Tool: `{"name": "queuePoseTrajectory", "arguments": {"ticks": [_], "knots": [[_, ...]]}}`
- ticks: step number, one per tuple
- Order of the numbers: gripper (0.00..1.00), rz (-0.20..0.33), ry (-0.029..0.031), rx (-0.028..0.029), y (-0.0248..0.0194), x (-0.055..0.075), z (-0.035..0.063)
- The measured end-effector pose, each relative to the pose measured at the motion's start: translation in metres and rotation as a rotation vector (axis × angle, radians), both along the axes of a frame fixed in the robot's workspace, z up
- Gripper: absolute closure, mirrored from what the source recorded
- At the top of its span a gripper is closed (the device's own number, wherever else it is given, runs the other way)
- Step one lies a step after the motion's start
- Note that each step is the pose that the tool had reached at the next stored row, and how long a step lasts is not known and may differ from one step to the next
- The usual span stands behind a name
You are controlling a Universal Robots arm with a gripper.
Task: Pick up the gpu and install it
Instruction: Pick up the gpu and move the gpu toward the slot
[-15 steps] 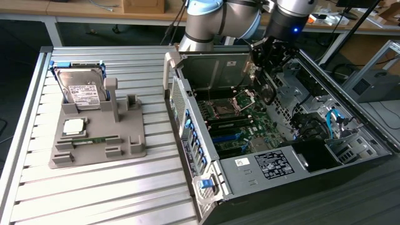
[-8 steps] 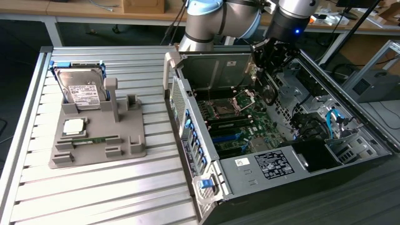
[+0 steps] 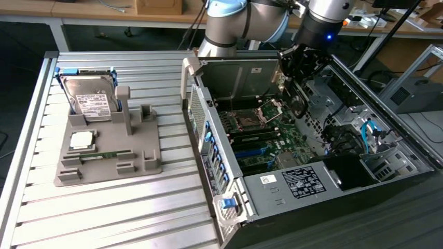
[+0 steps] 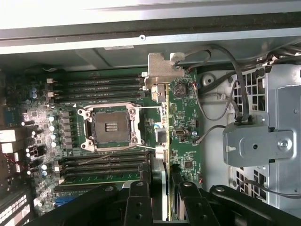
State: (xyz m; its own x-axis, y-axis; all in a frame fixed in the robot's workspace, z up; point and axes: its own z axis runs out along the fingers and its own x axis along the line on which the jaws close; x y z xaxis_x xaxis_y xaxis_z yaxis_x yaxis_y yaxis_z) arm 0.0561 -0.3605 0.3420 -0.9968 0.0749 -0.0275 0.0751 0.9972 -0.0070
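While the gripper (image 4: 164, 190) hangs inside the open computer case (image 3: 277, 194), its jaws clamp the gpu (image 4: 159, 70) edge-on over the motherboard (image 4: 186, 141), just beside the empty CPU socket (image 4: 109, 127).

Silvery metal on the gpu (image 4: 160, 75); matt plastic holder (image 3: 104, 168).

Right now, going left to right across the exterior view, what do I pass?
In order: hard drive → CPU socket → hand gripping the gpu → blue cables.
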Motion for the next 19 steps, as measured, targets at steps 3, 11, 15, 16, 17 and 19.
{"name": "queuePoseTrajectory", "arguments": {"ticks": [3,11,15,16,17,19], "knots": [[0.73,0.000,0.0000,-0.0031,-0.0022,0.001,-0.0028],[0.73,0.000,0.0000,-0.0107,-0.0104,0.002,-0.0080],[0.73,0.000,0.0000,-0.0132,-0.0122,0.002,-0.0089],[0.73,0.000,0.0000,-0.0132,-0.0122,0.002,-0.0089],[0.73,0.000,0.0000,-0.0131,-0.0123,0.002,-0.0089],[0.73,0.000,0.0000,-0.0132,-0.0123,0.002,-0.0089]]}}
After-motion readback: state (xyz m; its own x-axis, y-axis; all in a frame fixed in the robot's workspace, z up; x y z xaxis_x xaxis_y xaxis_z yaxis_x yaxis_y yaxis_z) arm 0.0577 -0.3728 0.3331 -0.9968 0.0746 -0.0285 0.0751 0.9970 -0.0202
